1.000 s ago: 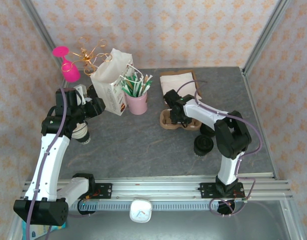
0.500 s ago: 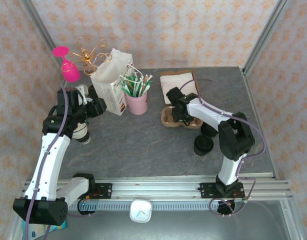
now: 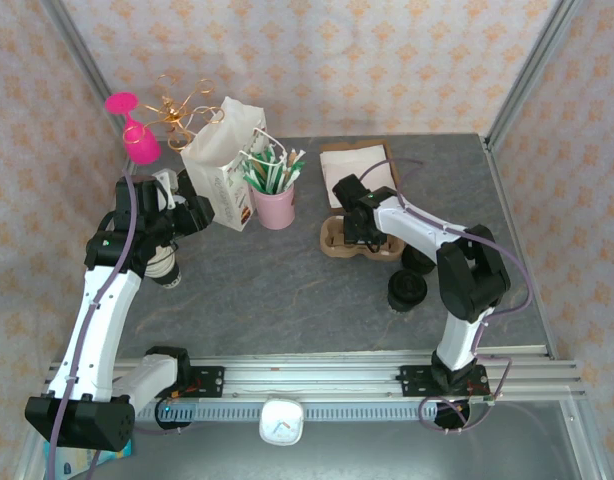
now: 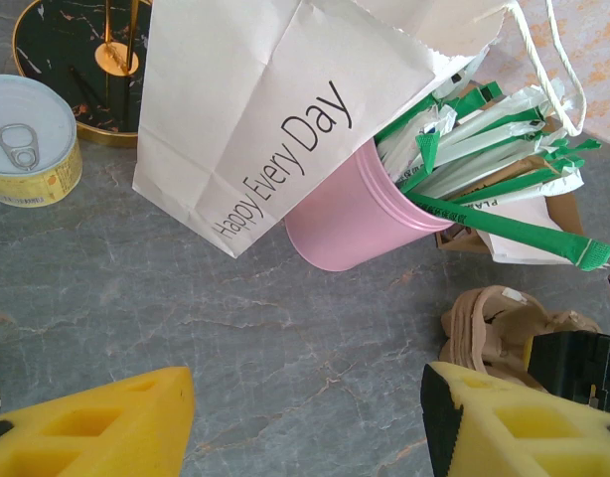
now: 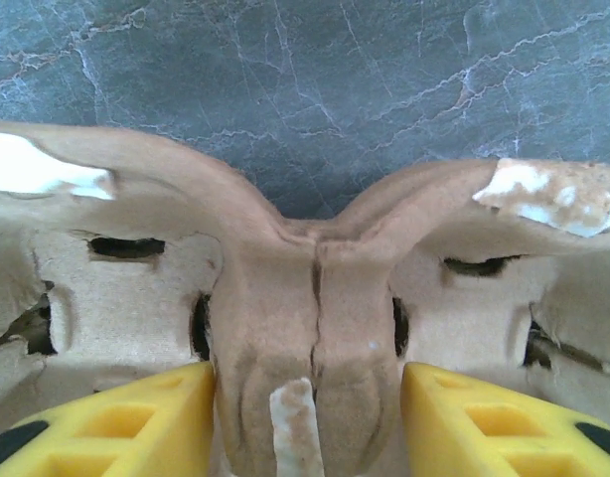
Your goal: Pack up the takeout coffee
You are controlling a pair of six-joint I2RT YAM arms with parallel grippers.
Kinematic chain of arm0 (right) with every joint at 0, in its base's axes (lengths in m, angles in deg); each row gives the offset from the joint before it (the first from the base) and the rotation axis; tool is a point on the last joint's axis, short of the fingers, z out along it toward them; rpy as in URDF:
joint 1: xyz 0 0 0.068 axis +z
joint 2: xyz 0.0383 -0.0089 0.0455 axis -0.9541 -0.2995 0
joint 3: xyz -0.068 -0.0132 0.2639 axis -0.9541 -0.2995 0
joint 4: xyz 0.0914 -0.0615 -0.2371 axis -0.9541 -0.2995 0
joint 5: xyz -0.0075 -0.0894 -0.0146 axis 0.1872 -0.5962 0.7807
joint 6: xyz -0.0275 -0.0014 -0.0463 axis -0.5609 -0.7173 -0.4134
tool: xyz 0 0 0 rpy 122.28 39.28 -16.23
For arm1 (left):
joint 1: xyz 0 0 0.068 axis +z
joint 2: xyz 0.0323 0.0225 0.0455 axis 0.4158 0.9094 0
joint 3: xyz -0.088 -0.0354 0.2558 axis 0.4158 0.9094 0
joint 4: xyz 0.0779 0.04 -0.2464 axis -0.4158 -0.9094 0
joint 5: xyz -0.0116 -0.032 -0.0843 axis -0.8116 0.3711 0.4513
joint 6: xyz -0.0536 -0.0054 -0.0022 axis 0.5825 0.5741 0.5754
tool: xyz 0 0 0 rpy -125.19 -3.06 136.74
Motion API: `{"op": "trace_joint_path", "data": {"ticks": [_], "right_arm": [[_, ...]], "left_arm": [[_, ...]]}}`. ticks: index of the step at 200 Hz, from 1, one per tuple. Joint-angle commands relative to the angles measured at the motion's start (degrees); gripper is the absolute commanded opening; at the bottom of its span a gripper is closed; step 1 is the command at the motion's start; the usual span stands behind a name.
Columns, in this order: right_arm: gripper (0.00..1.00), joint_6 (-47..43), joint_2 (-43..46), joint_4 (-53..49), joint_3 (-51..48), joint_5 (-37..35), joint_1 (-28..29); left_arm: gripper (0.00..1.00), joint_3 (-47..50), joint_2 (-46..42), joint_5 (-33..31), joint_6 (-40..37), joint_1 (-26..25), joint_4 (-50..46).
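On the right half of the grey desk (image 3: 267, 300), the coffee cup (image 3: 407, 290) shows from above as a round black lid. It stands on the bare surface, near the brown cardboard carrier (image 3: 337, 240) but apart from it, close by the right arm's elbow. The right pincer (image 3: 355, 232) is down on the carrier. In the wrist view its yellow fingers (image 5: 96, 422) stand on either side of the carrier's raised middle ridge, right up against it. Whether they are squeezing the ridge or have let go, I cannot tell.

At the left, the left pincer (image 4: 305, 417) hangs above the desk, released, its fingers spread wide with only bare stone between them. It faces a white paper bag (image 4: 255, 109) printed "Happy Every Day". A pink cup (image 4: 350, 224) stuffed with green-and-white packets stands just beside the bag, and a tin can (image 4: 27, 139) sits on the bag's other side.
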Motion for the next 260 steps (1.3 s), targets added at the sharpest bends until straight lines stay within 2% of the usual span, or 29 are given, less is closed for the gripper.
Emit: {"op": "trace_joint_path", "data": {"ticks": [1, 33, 52, 138, 232, 260], "right_arm": [[0.53, 0.07, -0.43, -0.36, 0.31, -2.25, -0.55], [0.51, 0.1, -0.62, -0.26, 0.48, -2.3, -0.54], [0.56, -0.09, -1.35, -0.02, 0.32, -1.82, -0.63], [0.47, -0.17, -1.58, -1.16, 2.33, -2.26, -0.71], [0.46, 0.16, 0.95, -3.12, 4.14, -1.7, -0.69], [0.43, 0.2, 2.19, -3.67, 4.4, -1.75, -0.71]], "left_arm": [[0.64, -1.78, 0.06, -1.25, 0.7, -0.34, 0.9], [0.64, -1.87, 0.01, -1.26, 0.72, -0.34, 0.84], [0.64, -1.85, 0.01, -1.33, 0.68, -0.3, 0.84], [0.64, -1.98, 0.08, -1.24, 0.43, -0.43, 0.59], [0.64, -2.55, 0.01, -1.32, 0.34, -0.43, 0.32], [0.64, -3.19, -0.08, -1.67, 0.28, -0.43, -0.13]]}}
